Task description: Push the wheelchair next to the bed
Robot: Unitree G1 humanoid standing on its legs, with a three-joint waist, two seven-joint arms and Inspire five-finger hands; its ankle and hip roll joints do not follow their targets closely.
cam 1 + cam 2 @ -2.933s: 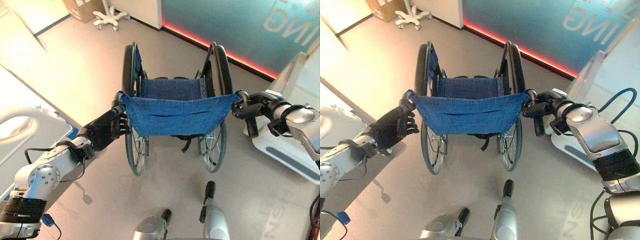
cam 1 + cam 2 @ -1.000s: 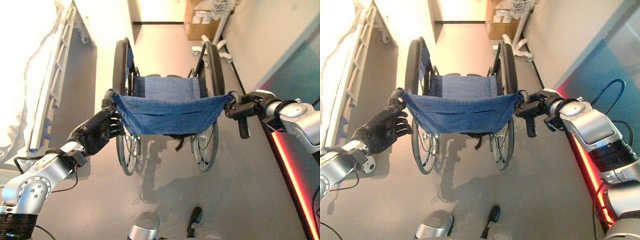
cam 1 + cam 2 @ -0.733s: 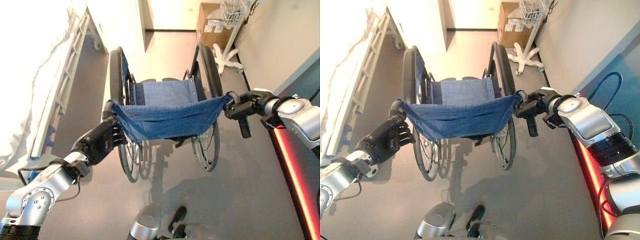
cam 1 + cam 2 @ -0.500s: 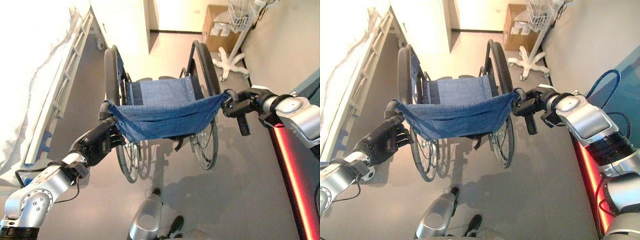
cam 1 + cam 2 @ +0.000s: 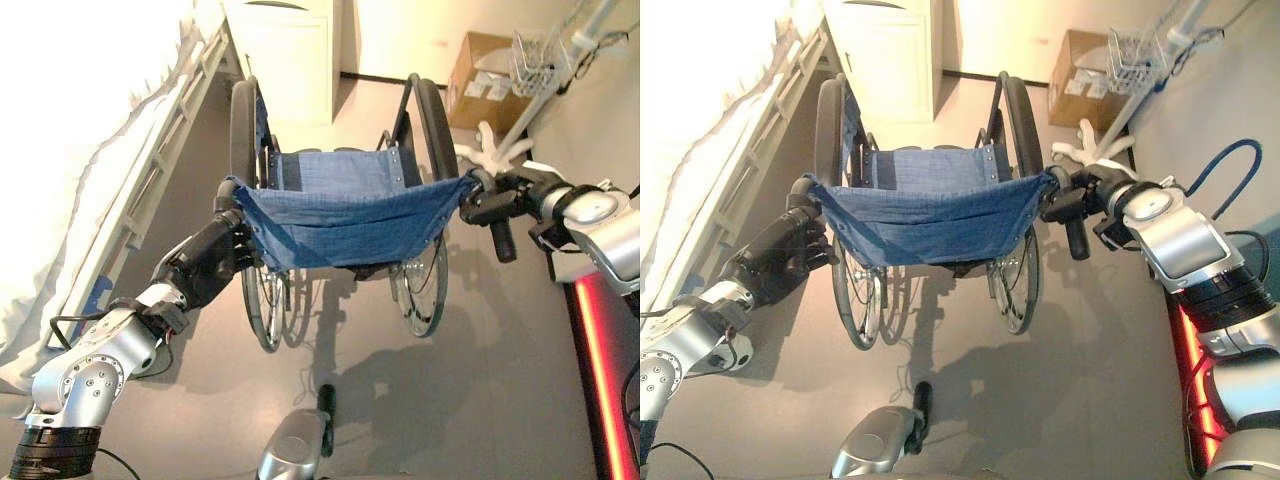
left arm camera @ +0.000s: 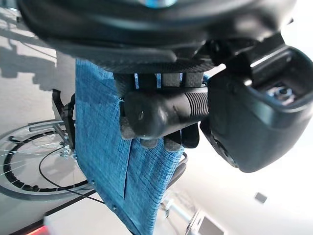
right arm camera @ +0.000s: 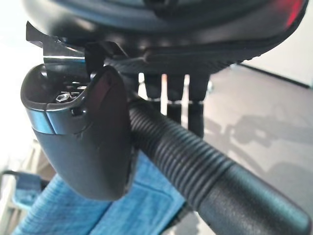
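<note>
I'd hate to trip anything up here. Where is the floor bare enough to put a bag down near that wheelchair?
Bare floor lies behind the wheelchair, and to its right toward the red-lit strip. It is crowded on the left, where the bed runs close beside the wheel, and ahead, by the cardboard box and wheeled stand.

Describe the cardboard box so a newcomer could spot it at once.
Start at the blue-seated wheelchair mid-floor, and look past its right wheel to the far wall. The brown cardboard box sits on the floor there, behind a white stand with a wire basket. It is the only brown, square-edged thing among white furniture.
</note>
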